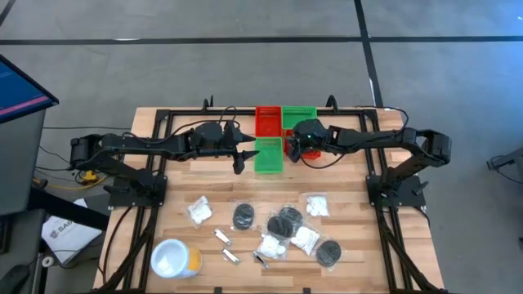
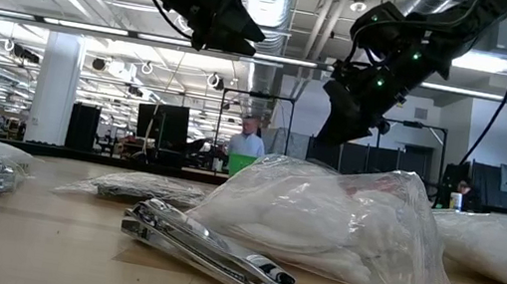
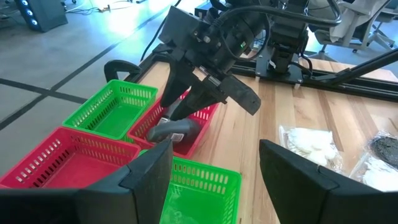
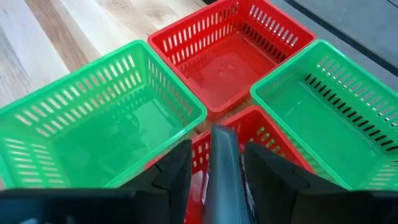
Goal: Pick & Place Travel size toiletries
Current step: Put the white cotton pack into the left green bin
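Toiletries of travel size are lying mostly at the near half of the table (image 1: 343, 175): white packets (image 1: 199, 211), black discs (image 1: 244, 217) in clear wrap and silver nail clippers, with a larger white tub (image 1: 173, 259) beside them. One item, the small dark grey bottle (image 3: 176, 130), is hanging over the near red bin (image 3: 189, 134) of a four-bin cluster at the far side, between the fingers of the right gripper (image 3: 186, 115). In the right wrist view the bottle is standing upright between the two dark fingers (image 4: 177, 174), which are bracketing it closely; whether they are gripping or already loosening cannot be told. The placing step is judged to be in hand: the bottle is sitting above its bin, not yet resting on the bin floor.

The left gripper (image 3: 214, 177) is waiting just beside the near green bin (image 1: 268, 155), its fingers spread wide and carrying nothing.

The next move is judged to call for the right fingers parting fully so that the bottle drops inside the red walls, then for the arm lifting straight up, clear of the rim and of the neighbouring far green bin (image 4: 329, 99), before reaching toward the remaining items.
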Controlling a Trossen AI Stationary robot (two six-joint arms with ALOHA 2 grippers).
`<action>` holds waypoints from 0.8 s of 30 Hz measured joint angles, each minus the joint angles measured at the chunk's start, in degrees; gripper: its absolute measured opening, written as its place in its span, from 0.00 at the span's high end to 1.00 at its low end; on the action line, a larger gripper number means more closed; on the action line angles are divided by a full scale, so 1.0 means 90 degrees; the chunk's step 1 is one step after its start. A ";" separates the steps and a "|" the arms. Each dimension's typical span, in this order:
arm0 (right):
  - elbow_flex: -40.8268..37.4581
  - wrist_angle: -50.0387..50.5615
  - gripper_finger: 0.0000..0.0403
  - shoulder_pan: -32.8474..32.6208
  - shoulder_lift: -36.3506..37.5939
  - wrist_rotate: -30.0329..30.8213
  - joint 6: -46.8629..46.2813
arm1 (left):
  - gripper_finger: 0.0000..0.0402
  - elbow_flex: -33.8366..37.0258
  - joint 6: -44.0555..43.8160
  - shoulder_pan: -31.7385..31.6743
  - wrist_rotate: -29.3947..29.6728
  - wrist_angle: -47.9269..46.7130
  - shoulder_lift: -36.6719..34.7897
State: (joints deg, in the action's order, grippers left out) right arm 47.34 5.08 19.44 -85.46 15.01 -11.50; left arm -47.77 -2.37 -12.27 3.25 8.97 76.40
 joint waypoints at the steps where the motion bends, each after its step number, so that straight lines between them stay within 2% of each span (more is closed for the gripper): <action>1: 0.0006 -0.0001 0.67 -0.0031 0.0001 -0.0001 0.0003 | 0.43 0.0000 -0.0002 -0.0001 0.0002 0.0000 0.0000; 4: 0.0006 0.0046 0.67 -0.0157 0.0047 -0.0050 0.0075 | 0.43 0.0000 0.0000 0.0000 0.0002 0.0000 0.0000; 13: 0.0008 0.0830 0.67 -0.0880 0.0558 -0.0986 0.0155 | 0.43 0.0000 0.0000 -0.0002 0.0028 -0.0001 0.0000; 24: 0.0006 0.2365 0.67 -0.2049 0.0682 -0.1029 -0.0271 | 0.43 0.0000 0.0000 0.0000 0.0021 0.0000 0.0000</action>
State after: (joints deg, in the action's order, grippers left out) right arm 47.40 26.37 1.00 -79.32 5.76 -13.94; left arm -47.77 -2.37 -12.27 3.45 8.97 76.40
